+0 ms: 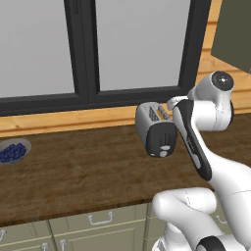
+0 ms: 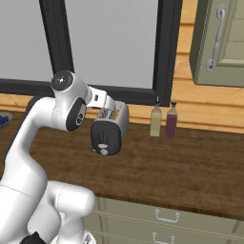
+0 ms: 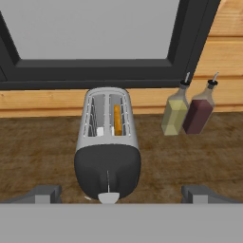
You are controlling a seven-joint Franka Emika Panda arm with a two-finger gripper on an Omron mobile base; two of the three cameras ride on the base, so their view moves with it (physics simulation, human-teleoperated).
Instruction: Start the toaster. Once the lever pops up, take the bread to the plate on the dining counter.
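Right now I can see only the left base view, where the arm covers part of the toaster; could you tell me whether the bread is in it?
Observer: Yes. In the hand view the bread stands in the slot of the toaster that is nearer the bottles.
Operator: Which bottles do you mean?
Observer: A yellowish bottle and a dark red bottle stand side by side, right of the toaster in the right base view.
Operator: And where is the lever, please?
Observer: The lever sits low on the toaster's black end, and the gripper is open, with its fingertips wide to either side of it.
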